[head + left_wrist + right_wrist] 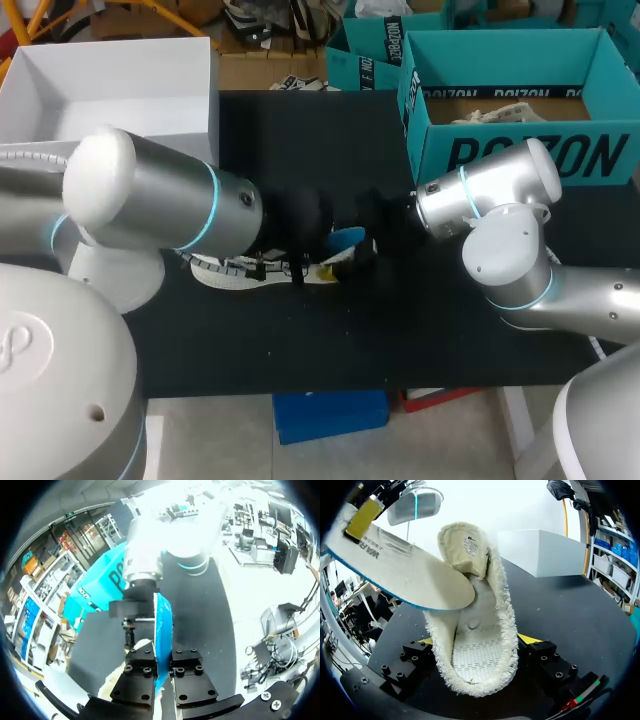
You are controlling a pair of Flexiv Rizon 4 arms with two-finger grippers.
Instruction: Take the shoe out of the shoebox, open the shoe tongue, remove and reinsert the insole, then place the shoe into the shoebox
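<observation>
Shoe lies mid-table; its blue-edged insole juts out at the shoe's 2 o'clock; left gripper pinches the insole's edge; right gripper fingers clasp the shoe's heel.

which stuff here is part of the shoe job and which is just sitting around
Part of the job:
shoe, clamped in the right pincer
insole, clamped in the left pincer
teal shoebox

Just lying about:
white box, open, at the far left corner of the table
</observation>
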